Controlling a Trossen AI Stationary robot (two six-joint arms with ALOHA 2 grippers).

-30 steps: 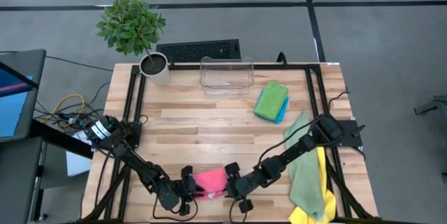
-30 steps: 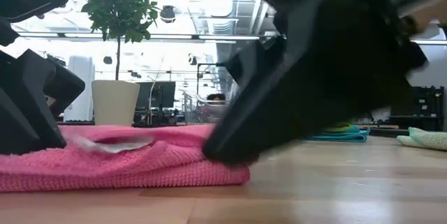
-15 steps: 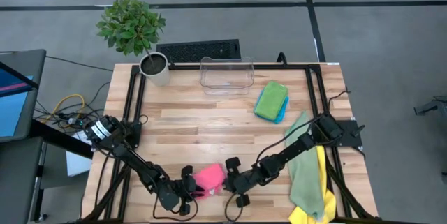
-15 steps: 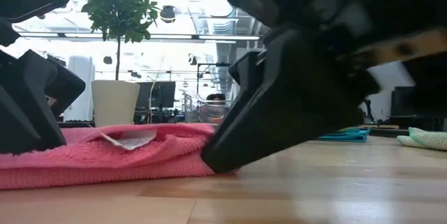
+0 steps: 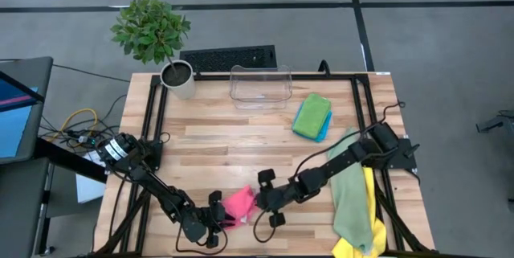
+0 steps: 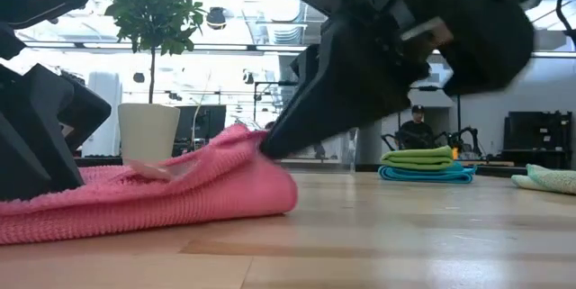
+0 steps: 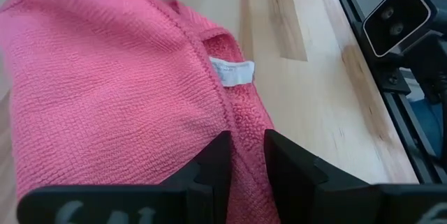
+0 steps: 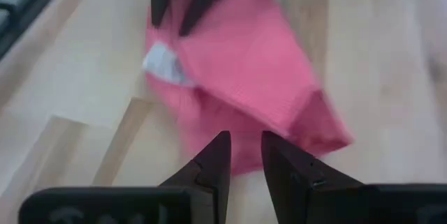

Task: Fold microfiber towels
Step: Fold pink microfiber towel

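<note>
The right gripper (image 5: 259, 207) is part open at the pink towel's (image 5: 239, 202) edge, not holding it. The left gripper (image 5: 218, 219) pinches the opposite edge, so the fold is underway.

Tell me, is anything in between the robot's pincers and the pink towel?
No, nothing visible is in the way. The left pincer is shut on the pink towel near its white tag. The right pincer is at the towel's opposite edge, which is raised off the table.
</note>
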